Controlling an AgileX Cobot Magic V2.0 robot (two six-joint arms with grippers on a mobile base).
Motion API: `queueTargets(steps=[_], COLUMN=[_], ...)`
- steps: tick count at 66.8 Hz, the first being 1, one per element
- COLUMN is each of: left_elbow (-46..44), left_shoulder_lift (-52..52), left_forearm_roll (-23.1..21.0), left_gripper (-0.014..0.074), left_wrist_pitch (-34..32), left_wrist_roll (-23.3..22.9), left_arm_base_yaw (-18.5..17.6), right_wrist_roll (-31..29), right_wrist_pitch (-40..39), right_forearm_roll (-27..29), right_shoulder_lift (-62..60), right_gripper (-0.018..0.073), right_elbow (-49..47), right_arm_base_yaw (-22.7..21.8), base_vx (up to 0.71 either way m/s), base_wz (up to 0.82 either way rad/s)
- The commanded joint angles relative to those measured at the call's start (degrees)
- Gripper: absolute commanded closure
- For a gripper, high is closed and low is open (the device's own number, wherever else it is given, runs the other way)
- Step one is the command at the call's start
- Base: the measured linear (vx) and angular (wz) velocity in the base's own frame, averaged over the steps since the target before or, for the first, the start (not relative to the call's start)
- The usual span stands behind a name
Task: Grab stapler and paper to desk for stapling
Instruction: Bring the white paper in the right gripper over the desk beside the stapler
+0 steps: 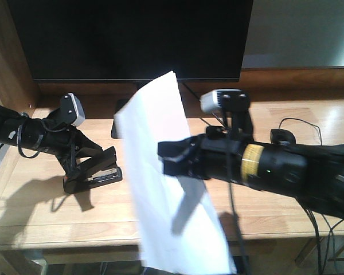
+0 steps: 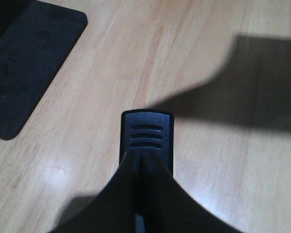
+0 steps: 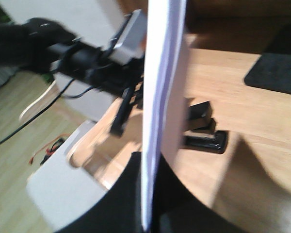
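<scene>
The black stapler [image 1: 97,169] is at the left of the light-wood desk [image 1: 264,212], low over the tabletop, and my left gripper [image 1: 87,156] is shut on it. The left wrist view shows its ribbed black end [image 2: 147,133] sticking out past the closed fingertips [image 2: 136,184]. My right gripper [image 1: 173,157] is shut on the large white paper [image 1: 172,189], which it holds upright and tilted above the desk's middle and front edge. From the right wrist the paper [image 3: 160,97] is edge-on between the fingers [image 3: 184,204], with the stapler [image 3: 203,132] behind it.
A big dark monitor [image 1: 132,37] fills the back, and its black base [image 1: 119,123] lies behind the paper; the same base [image 2: 24,63] is seen right of the stapler. A black mouse [image 1: 282,136] with a cable lies at the right. A raised wooden side panel [image 1: 6,51] borders the left.
</scene>
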Motion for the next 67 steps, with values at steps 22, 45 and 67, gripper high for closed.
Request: queueTargets(steps=[22, 45, 67], left_elbow=[-1.37, -1.37, -1.37], left_shoulder_lift=[-2.66, -2.66, -2.66], left_forearm_roll=[-2.73, -2.73, -2.73], left_gripper=[0.0603, 0.0603, 0.0603], left_wrist_pitch=[1.57, 1.57, 1.57], left_wrist_roll=[-0.56, -0.56, -0.56], left_arm_base_yaw=[-0.19, -0.19, -0.19], right_wrist_roll=[-43.15, -51.97, -51.18], right_wrist_pitch=[-0.02, -1.69, -3.16], right_forearm_roll=[52.37, 52.37, 51.48], right_shoulder_lift=[19.0, 22.28, 22.67], right_gripper=[0.0561, 0.0561, 0.0561], right_elbow=[-2.68, -5.79, -9.46], right_arm_base_yaw=[-0.19, -0.08, -0.08], base_vx=[0.0, 0.0, 0.0], base_wz=[0.0, 0.0, 0.0])
